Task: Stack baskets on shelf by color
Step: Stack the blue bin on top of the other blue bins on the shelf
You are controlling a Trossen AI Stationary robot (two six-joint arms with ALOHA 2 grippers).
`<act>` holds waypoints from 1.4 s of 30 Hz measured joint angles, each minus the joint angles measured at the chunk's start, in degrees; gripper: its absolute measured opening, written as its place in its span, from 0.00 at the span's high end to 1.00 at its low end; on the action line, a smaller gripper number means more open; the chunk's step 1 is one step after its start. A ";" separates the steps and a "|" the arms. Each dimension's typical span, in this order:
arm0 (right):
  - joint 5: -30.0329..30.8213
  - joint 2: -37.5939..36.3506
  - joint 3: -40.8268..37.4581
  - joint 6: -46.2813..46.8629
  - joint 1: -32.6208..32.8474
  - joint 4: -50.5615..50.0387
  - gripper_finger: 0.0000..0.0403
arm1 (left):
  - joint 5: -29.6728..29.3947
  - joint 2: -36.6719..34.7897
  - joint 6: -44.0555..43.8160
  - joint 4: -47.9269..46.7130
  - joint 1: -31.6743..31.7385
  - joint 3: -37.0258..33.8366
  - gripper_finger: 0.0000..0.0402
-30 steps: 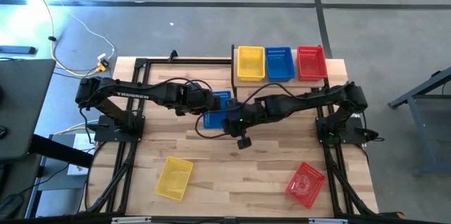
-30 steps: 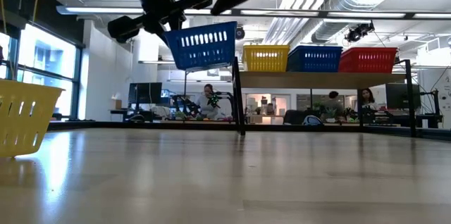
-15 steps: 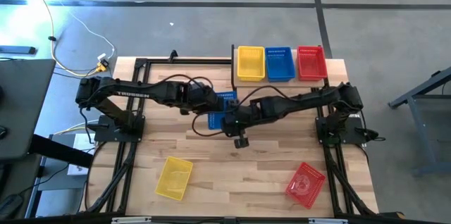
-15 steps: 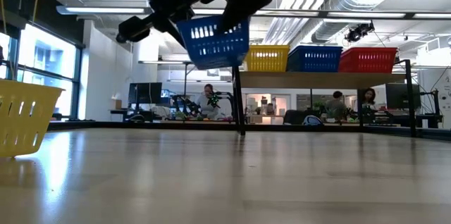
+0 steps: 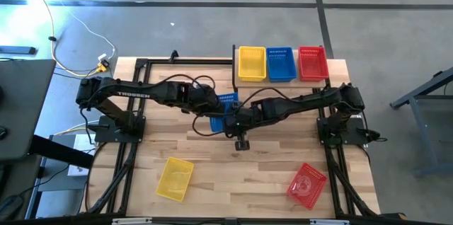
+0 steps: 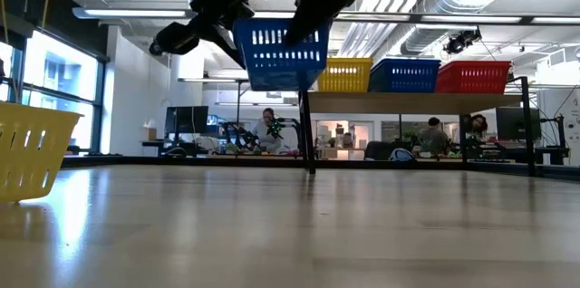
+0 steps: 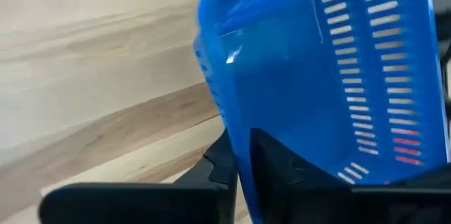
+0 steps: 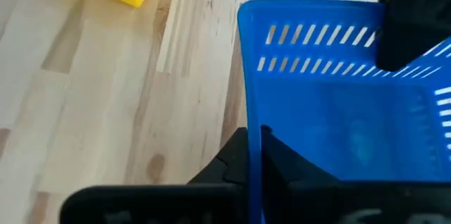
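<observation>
Fingers (image 7: 232,171) of both grippers pinch 1 raised blue basket (image 5: 221,110).

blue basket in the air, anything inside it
Nothing shows inside the raised blue basket; the wrist views see bare blue walls. The left hand and right hand grip its rim, covering small parts.

Baskets: two yellow (image 5: 251,63) (image 5: 174,179), two red (image 5: 312,63) (image 5: 306,185), seemingly two blue (image 5: 280,64) (image 5: 221,110).

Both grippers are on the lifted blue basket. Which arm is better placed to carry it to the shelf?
Probably the right. Both the right gripper and left gripper clamp the blue basket's wall, but the shelf lies on the right arm's side, nearer its base.
</observation>
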 joint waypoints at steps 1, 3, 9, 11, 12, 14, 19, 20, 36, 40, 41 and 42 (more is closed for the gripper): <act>-0.02 0.00 0.00 1.21 0.06 0.02 0.99 | 0.54 0.00 1.68 0.07 0.05 0.00 0.92; -0.54 0.00 0.00 3.37 0.13 -0.02 1.00 | 1.52 0.00 5.23 -0.02 0.01 0.00 0.89; -0.06 -0.37 0.00 10.54 2.02 -0.05 1.00 | 3.92 0.00 11.13 -0.03 -0.06 0.00 0.77; 0.65 -0.54 0.00 13.12 3.00 -0.68 1.00 | 4.67 0.00 12.44 0.01 0.00 0.00 0.74; 1.13 -0.58 0.00 14.48 3.48 -0.97 1.00 | 5.53 -0.02 13.46 0.04 0.29 0.02 0.73; 2.14 -0.59 -0.03 17.47 4.44 -1.74 1.00 | 8.33 -0.02 15.57 0.05 0.90 0.00 0.70; 4.38 -0.59 -0.07 23.99 6.84 -3.47 1.00 | 12.71 -0.02 20.80 0.17 2.28 0.02 0.68; 4.71 -0.59 -0.08 25.09 7.36 -3.96 1.00 | 12.95 -0.02 21.81 0.38 2.51 0.00 0.68; 10.99 -6.49 -0.09 33.44 12.87 -12.09 1.00 | 12.88 -0.04 30.41 2.17 4.43 0.01 0.69; 14.67 -10.11 -0.09 34.46 12.83 -17.23 1.00 | 12.85 -0.04 31.03 2.71 5.63 0.02 0.69; 15.81 -11.12 -0.09 34.44 12.82 -18.42 1.00 | 12.85 -0.04 31.39 2.97 5.91 0.01 0.69; 16.96 -12.16 -0.09 34.42 12.78 -19.67 1.00 | 12.86 -0.04 31.49 3.49 6.17 0.02 0.69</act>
